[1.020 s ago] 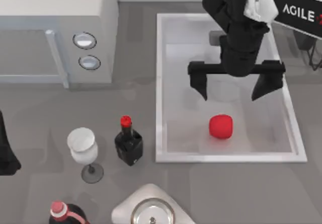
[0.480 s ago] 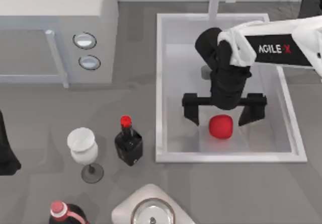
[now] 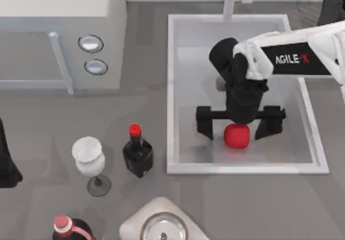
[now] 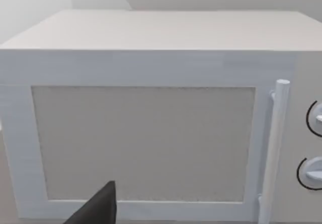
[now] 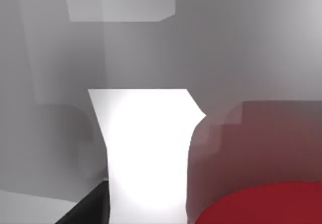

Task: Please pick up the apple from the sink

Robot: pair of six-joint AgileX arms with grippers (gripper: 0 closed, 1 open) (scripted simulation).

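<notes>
An AgileX right pincer (image 3: 240, 122), fingers spread wide, straddles the apple (image 3: 236, 137) lying on the floor of the sink (image 3: 171, 89). A clean grasp calls for centring before squeezing, since the smooth, rounded red fruit could roll on the slick white basin. The left pincer (image 3: 6, 167) sits parked at the counter's left edge.

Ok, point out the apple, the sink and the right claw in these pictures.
apple (image 3: 236, 138), top view, on its visible red front half.
sink (image 3: 171, 94), top view, on the rim at its left side.
right claw (image 3: 237, 123), top view, midway between its two open black fingers, over the apple.
</notes>
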